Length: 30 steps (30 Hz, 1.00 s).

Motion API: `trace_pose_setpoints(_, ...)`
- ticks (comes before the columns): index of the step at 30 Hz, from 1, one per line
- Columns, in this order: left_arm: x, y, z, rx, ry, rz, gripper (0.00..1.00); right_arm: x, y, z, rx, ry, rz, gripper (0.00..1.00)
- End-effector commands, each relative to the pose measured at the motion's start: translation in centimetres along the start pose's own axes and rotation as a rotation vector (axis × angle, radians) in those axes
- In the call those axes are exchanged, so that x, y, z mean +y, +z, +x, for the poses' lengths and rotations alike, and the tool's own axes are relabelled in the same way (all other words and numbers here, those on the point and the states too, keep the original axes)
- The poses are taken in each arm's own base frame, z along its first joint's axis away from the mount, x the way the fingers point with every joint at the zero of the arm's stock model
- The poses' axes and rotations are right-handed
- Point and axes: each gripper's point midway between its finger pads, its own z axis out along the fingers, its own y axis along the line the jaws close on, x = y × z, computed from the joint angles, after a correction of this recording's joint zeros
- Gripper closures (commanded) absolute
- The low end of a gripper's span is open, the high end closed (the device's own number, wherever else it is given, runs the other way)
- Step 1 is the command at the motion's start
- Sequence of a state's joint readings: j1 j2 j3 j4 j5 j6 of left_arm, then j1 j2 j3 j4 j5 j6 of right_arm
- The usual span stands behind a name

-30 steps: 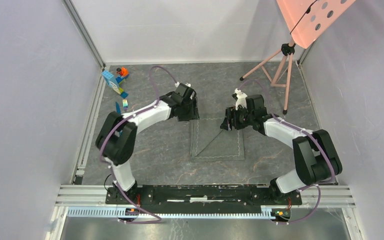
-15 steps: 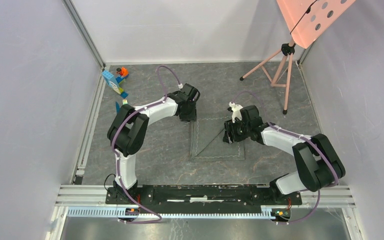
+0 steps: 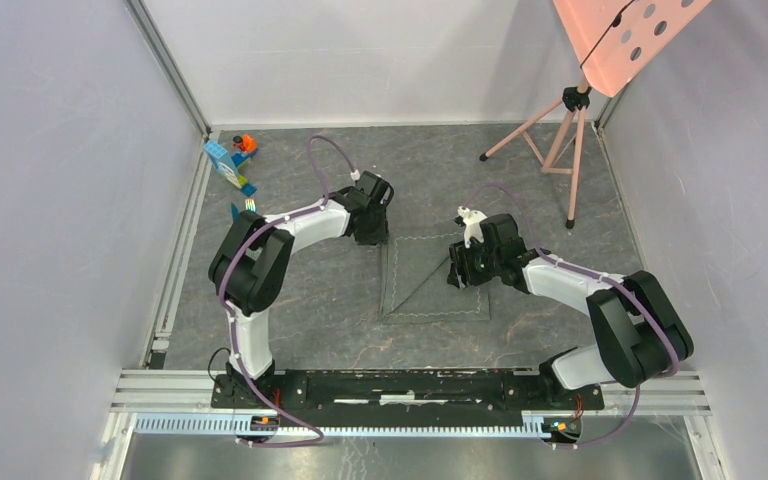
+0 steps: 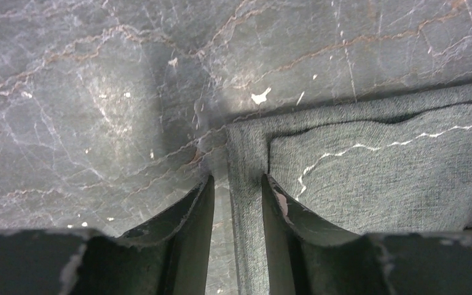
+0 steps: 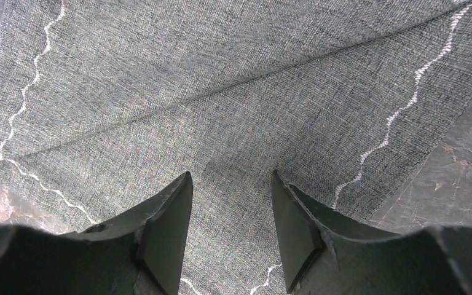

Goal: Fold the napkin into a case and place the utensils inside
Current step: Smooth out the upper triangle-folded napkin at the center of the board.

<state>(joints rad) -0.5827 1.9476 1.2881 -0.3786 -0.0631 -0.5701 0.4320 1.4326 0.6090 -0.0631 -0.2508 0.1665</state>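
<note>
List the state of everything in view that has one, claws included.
napkin: flat on the table, one diagonal fold.
left claw: open, down at the napkin's far left corner, fingers astride its hem.
right claw: open, low over the napkin's right part, holding nothing.
knife: lying at the table's left edge, outside the napkin.
fork: lying beside the knife, untouched.
tripod: standing upright, far right.

The napkin (image 3: 430, 295) has its far corners hidden under the left end effector (image 3: 381, 239) and right end effector (image 3: 456, 272) from above.
</note>
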Motion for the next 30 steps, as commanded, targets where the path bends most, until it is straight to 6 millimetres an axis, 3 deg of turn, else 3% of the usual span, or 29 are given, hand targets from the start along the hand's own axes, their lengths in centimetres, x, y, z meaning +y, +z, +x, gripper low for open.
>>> trace_pose_setpoints(1, 0.2, -2.1, -0.7, -0.042, -0.006, 0.007, 0.59, -1.3, -0.2, 1.5, 0.052, -0.014, 0.062, 0.44)
trace_pose_setpoints(6, -0.5, -3.2, -2.0, -0.085, -0.009, 0.026, 0.53, -1.3, -0.2, 1.3, 0.049, -0.017, 0.062, 0.44)
trace_pose_setpoints(11, -1.5, -2.1, -2.2, -0.072, 0.01, 0.028, 0.42, -1.2, -0.1, 1.4, 0.048, -0.012, 0.058, 0.45)
trace_pose_setpoints(18, -2.0, -0.4, -1.9, -0.044, 0.066, -0.03, 0.39, -1.0, 0.1, 1.6, 0.05, -0.004, 0.046, 0.46)
trace_pose_setpoints(26, -1.2, 0.6, -1.2, -0.022, 0.078, -0.076, 0.49, -0.9, 0.3, 1.5, 0.051, -0.009, 0.043, 0.46)
trace_pose_setpoints(30, -0.9, 0.7, -1.2, -0.023, 0.074, -0.092, 0.6, -0.9, 0.5, 1.8, 0.058, -0.011, 0.044, 0.47)
